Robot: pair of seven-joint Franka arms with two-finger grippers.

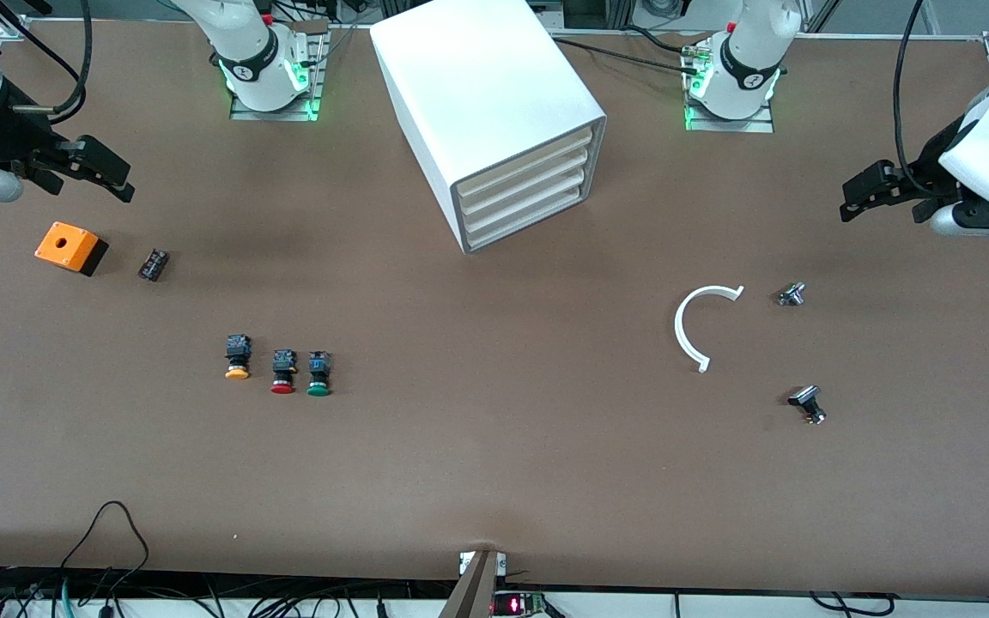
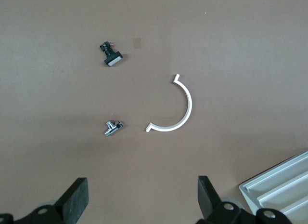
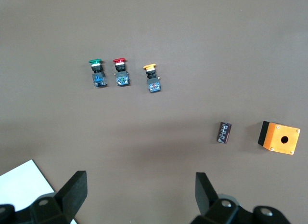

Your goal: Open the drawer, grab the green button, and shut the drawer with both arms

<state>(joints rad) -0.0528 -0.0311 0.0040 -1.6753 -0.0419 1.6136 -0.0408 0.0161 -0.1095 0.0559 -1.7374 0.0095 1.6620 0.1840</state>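
The white cabinet point(image 1: 482, 94) stands at the table's middle, near the arms' bases. Its four cream drawer fronts point(image 1: 524, 196) are all shut. The green-capped button point(image 1: 318, 375) lies on the table outside the cabinet, toward the right arm's end, beside a red-capped button point(image 1: 283, 372) and an orange-capped button point(image 1: 237, 358). It also shows in the right wrist view point(image 3: 97, 73). My right gripper point(image 1: 121, 180) is open and empty, raised over the table at the right arm's end. My left gripper point(image 1: 846, 202) is open and empty, raised over the left arm's end. Both stand apart from the cabinet.
An orange box point(image 1: 68, 246) and a small dark cylinder point(image 1: 153, 264) lie under the right gripper's area. A white curved strip point(image 1: 679, 326), a small metal part point(image 1: 791, 294) and a black part point(image 1: 806, 402) lie toward the left arm's end.
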